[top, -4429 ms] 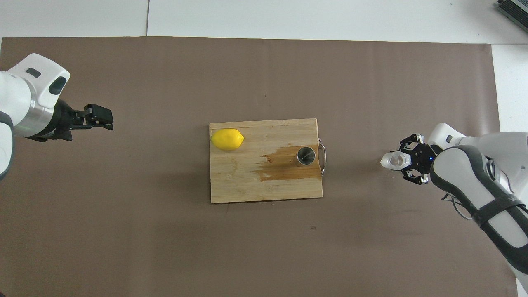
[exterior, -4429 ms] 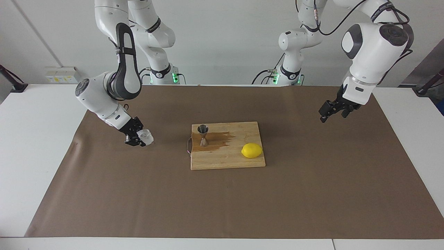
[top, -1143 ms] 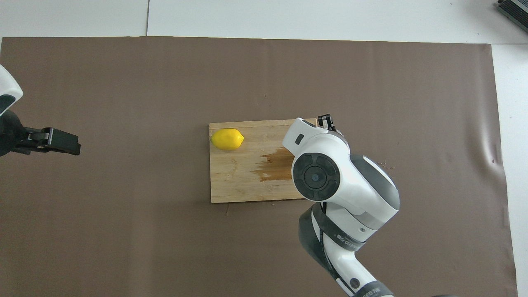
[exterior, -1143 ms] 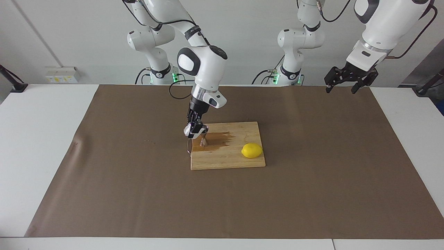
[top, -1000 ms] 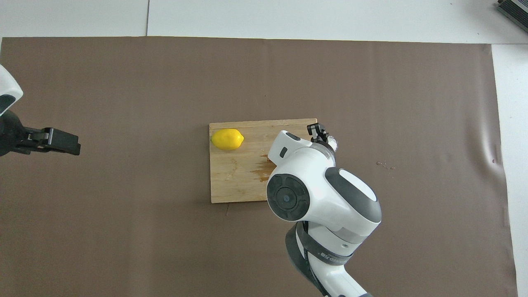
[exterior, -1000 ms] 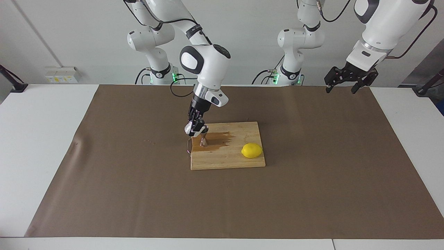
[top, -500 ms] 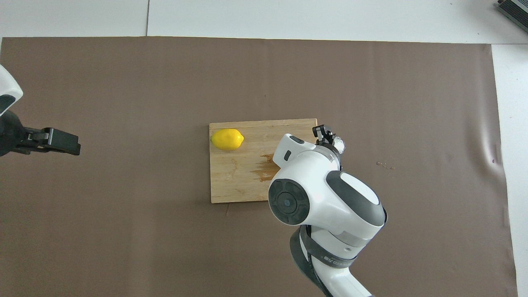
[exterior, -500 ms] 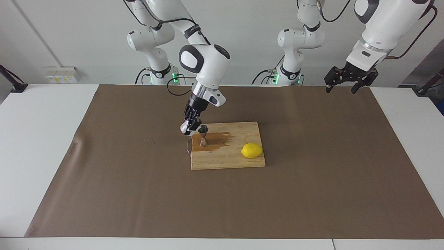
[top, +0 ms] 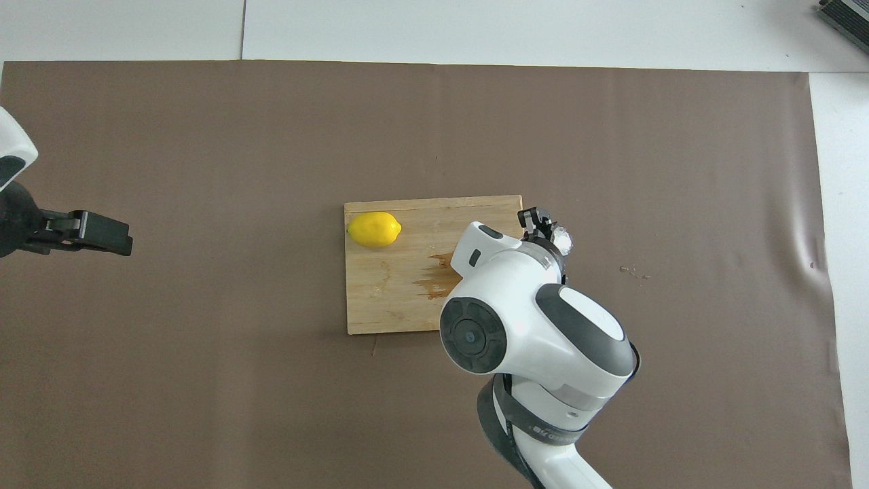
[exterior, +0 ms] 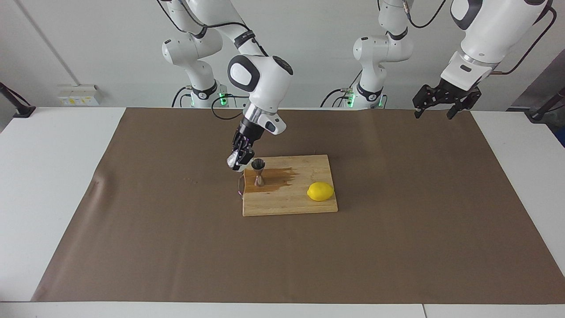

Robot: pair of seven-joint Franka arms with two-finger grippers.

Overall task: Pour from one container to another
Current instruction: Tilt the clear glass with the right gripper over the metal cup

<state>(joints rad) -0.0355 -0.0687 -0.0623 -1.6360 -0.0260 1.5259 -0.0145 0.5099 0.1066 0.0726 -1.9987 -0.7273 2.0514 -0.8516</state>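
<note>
Right gripper (exterior: 239, 158) holding glass tumbler (exterior: 233, 161) tilted beside upright jigger (exterior: 258, 172)

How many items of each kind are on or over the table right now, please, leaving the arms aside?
Containers: 2, the glass tumbler held in the right gripper and the steel jigger.
Fruit: 1, the lemon.
Boards: 1, the cutting board.
Total: 4.

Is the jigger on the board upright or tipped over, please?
Upright: the jigger stands on its lower cone on the board, open mouth up, beside the glass in the right gripper.
</note>
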